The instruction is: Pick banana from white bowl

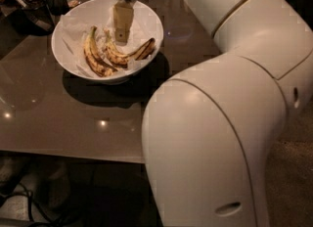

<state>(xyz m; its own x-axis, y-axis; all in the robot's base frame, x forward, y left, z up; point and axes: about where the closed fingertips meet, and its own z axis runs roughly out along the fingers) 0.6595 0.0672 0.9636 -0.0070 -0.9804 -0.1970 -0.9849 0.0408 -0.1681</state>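
Note:
The white bowl (149,23) stands on the far part of the table, lined with crumpled white paper. In it lies the banana (128,58), a V-shaped joined pair with one yellow speckled arm and one darker brown-streaked arm. A separate single long spotted banana (91,52) lies to its left. My gripper (122,38) hangs down into the bowl from above, its tan tip just above and behind the pair's left arm. I cannot tell whether it touches the fruit.
My large white arm (234,123) fills the right and front of the view and hides that side of the grey-brown table (73,118). Dark containers (29,6) stand at the table's far left corner. Cables lie on the floor at the lower left.

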